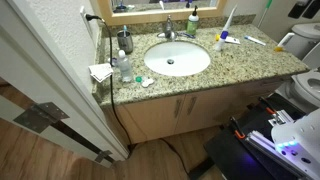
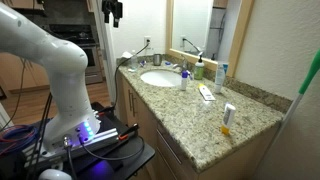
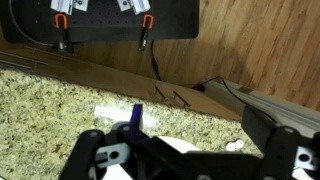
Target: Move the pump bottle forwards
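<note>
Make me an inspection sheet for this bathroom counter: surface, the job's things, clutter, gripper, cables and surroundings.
Surface: granite counter with an oval sink.
Job's things: pump bottle upright behind the sink, beside the faucet, not held.
Clutter: grey cup, clear bottle and tubes on the counter.
Gripper: gripper high up, well away from the counter; jaws open.
Cables: cable hangs off the counter's end.
Surroundings: mirror, wood floor.

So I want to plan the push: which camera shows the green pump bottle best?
In an exterior view the pump bottle shows best: unobstructed, beside the faucet, behind the sink. In an exterior view it is small, crowded among other containers. The wrist view shows granite counter and wood floor, not the bottle.
</note>
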